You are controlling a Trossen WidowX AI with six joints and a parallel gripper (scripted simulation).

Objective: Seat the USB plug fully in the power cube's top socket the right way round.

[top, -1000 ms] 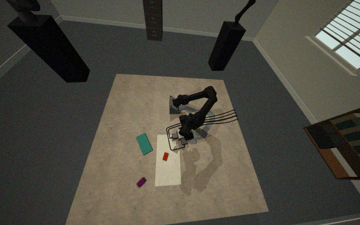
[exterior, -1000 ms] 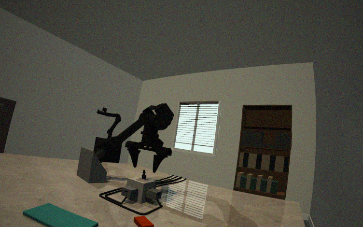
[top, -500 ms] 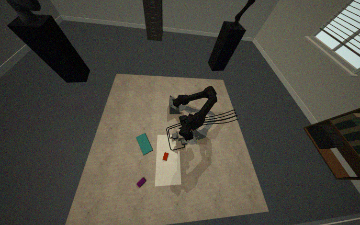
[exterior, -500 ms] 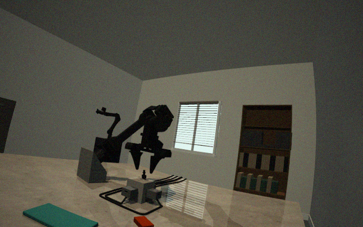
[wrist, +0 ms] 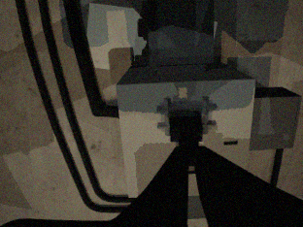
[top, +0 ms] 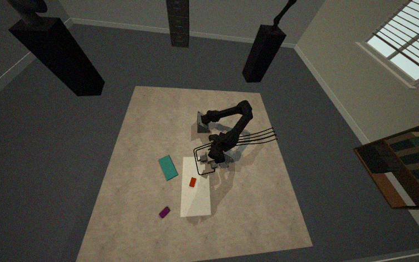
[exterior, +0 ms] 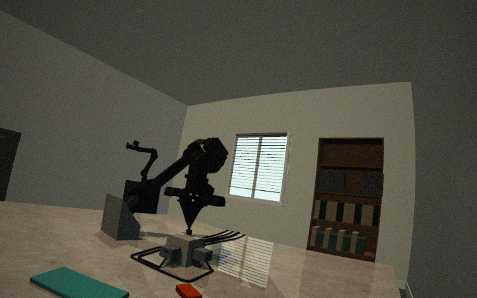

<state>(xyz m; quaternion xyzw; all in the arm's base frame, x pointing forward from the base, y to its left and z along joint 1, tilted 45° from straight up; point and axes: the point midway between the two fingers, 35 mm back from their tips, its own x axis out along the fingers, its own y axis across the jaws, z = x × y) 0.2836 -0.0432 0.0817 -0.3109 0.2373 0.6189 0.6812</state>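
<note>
The power cube [exterior: 176,242] [wrist: 235,118] is a pale block with slots in its top. The black USB plug [exterior: 189,232] [wrist: 185,128] stands upright in the top socket, partly above the surface; how deep it sits and which way round it is cannot be told. My gripper [exterior: 189,226] [wrist: 189,155] points down over the cube, its fingers closed together on the narrow upper part of the plug. The fingers hide part of the plug and of the cube's top in the wrist view. In the top view the arm hides the cube and plug.
Grey plugs [top: 203,158] [exterior: 202,254] [wrist: 274,123] stick out of the cube's sides, with black cables [top: 199,174] [exterior: 186,280] looping around it. A red block [top: 192,182] [exterior: 188,290], teal slab [top: 168,168] [exterior: 79,284], purple block [top: 164,212] and white sheet [top: 195,204] lie on the table.
</note>
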